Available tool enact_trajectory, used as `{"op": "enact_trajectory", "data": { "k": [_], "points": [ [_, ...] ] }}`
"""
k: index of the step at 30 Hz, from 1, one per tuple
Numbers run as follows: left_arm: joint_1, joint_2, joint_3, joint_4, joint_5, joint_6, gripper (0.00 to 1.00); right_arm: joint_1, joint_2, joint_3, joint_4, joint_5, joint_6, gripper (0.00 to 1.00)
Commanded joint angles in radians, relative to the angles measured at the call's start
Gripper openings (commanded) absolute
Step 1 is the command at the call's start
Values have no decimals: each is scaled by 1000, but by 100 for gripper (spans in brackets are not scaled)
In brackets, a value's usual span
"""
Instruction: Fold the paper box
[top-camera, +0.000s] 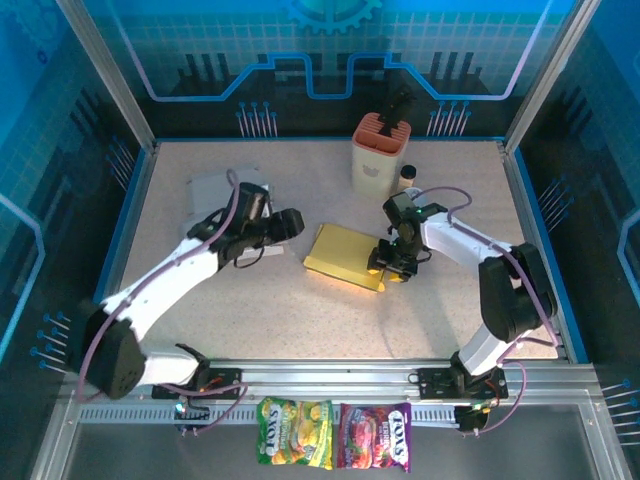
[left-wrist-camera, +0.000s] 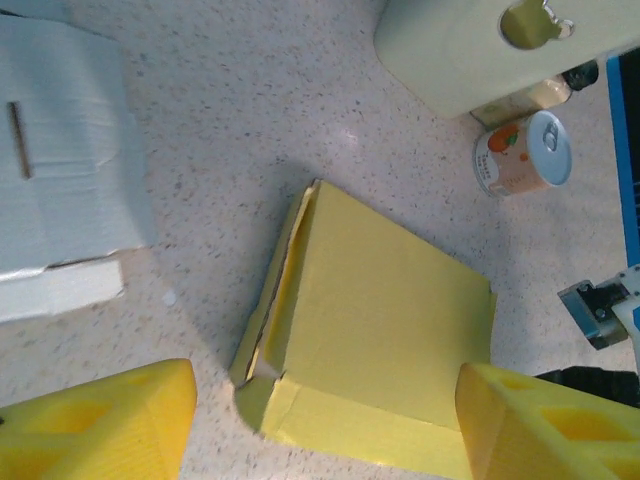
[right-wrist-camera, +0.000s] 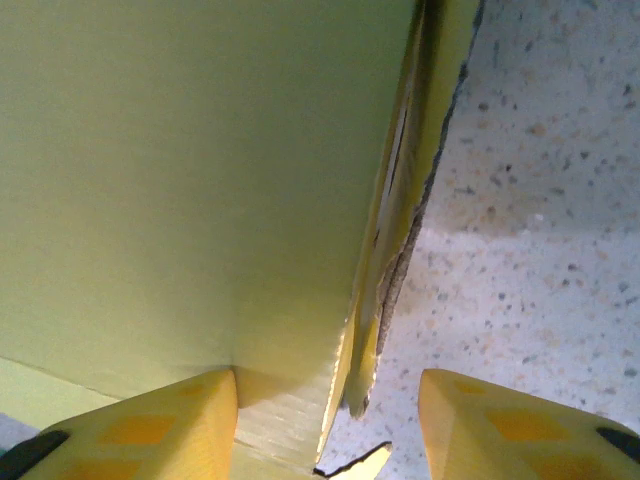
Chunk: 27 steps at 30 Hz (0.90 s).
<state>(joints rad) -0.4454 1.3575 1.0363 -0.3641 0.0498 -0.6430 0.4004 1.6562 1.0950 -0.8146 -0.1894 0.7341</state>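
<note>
The yellow paper box (top-camera: 343, 254) lies flat near the middle of the table, a loose side flap gaping along its left edge (left-wrist-camera: 285, 270). My left gripper (top-camera: 292, 222) hovers just left of the box. Its yellow fingers (left-wrist-camera: 100, 425) stand wide apart and open, with the box's near end (left-wrist-camera: 380, 330) ahead of them and nothing held. My right gripper (top-camera: 384, 263) is at the box's right end. Its jaws are open astride the box's side wall (right-wrist-camera: 400, 250): the left finger (right-wrist-camera: 150, 425) rests against the box and the right finger (right-wrist-camera: 510, 425) stands clear of it.
A flat white cardboard piece (top-camera: 214, 190) lies at the back left, also in the left wrist view (left-wrist-camera: 60, 200). A pale holder with an orange top (top-camera: 380, 152) and a small can (left-wrist-camera: 525, 152) stand behind the box. Two candy bags (top-camera: 335, 434) sit at the near rail.
</note>
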Motion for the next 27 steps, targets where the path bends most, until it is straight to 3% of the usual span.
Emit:
{"op": "enact_trajectory", "data": {
  "k": [1,11,16,20,27],
  "points": [
    [27,133,92,-63,157,96,67,0,43,34,-15,36,-80,49],
    [42,423,167,39,287,172,55,-12,58,22,52,27,-134,36],
    [39,459,120,104,311,157,51,-14,82,32,51,16,-152,32],
    [33,477,94,156,326,136,40,-18,95,34,52,10,-163,31],
    [-9,501,87,126,282,166,37,-23,112,48,54,-3,-187,29]
  ]
}}
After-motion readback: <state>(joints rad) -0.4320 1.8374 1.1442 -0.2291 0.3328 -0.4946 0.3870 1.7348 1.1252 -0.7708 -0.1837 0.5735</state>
